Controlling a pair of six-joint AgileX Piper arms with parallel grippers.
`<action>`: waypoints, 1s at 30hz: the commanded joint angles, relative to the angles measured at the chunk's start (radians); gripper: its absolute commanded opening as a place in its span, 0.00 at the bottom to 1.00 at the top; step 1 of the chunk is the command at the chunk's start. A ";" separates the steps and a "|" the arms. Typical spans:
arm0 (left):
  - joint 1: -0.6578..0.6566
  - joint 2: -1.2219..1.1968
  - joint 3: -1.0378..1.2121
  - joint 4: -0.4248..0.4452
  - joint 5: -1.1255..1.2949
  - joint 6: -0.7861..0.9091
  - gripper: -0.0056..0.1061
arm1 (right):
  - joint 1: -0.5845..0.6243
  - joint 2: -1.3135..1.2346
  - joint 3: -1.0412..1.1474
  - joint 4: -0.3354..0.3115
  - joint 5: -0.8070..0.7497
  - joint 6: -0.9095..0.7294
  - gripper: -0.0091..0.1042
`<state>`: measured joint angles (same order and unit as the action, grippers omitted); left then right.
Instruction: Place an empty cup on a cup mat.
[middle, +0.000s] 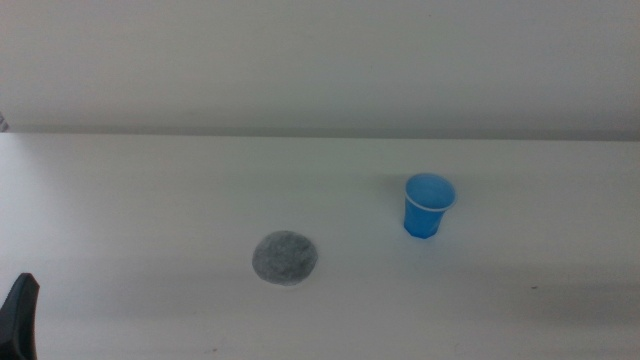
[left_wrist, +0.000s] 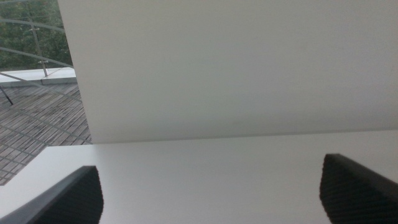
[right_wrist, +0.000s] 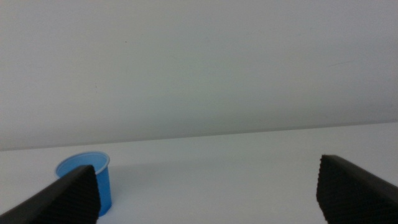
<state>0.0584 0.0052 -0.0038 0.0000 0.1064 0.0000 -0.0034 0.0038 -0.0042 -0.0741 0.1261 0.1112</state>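
The blue cup (middle: 429, 206) stands upright and empty on the white table, right of centre. The speckled grey cup mat (middle: 285, 257) lies flat to its left and nearer the front, well apart from it. My left gripper (middle: 20, 318) shows only as a dark tip at the bottom left edge; in the left wrist view (left_wrist: 211, 190) its jaws are wide apart and empty. My right gripper is out of the middle view; in the right wrist view (right_wrist: 208, 190) its jaws are wide apart and empty, with the cup (right_wrist: 87, 180) beyond one jaw.
A white wall (middle: 320, 60) rises behind the table's far edge. In the left wrist view a window with a railing and greenery (left_wrist: 31, 56) shows past the wall's end.
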 joint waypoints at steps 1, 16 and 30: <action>-0.008 -0.041 0.041 0.000 -0.012 0.000 0.89 | -0.005 -0.040 0.030 0.003 -0.010 -0.004 0.90; -0.008 -0.041 0.041 0.000 -0.012 0.000 0.89 | -0.005 0.593 -0.697 0.044 0.771 -0.008 0.90; -0.008 -0.041 0.041 0.000 -0.012 0.000 0.89 | 0.018 1.126 -1.050 0.105 0.907 0.030 0.90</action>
<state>0.0584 0.0052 -0.0038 0.0000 0.1064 0.0000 0.0059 1.0514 -0.9913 0.0252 0.9847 0.1243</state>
